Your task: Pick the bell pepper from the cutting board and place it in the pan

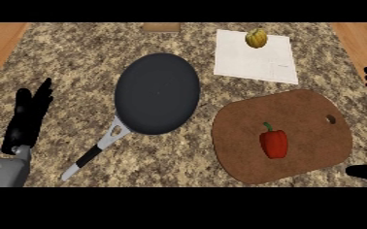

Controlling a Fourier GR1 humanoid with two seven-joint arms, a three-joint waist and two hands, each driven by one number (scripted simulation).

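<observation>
A red bell pepper [274, 143] with a green stem lies on the brown wooden cutting board [301, 111] at the right of the granite counter. To its left sits a dark round pan [157, 93], nothing in it, its handle pointing toward the lower left. My left hand [27, 114] rests open at the left edge, fingers up, well away from both. Of my right hand only a black sliver [357, 171] shows at the right edge, just beyond the board's lower right corner.
A white sheet of paper [251, 60] lies behind the board with a small yellow squash [257, 38] on its far edge. A small tan object [160, 27] sits at the counter's back edge. Wooden strips flank the counter on both sides.
</observation>
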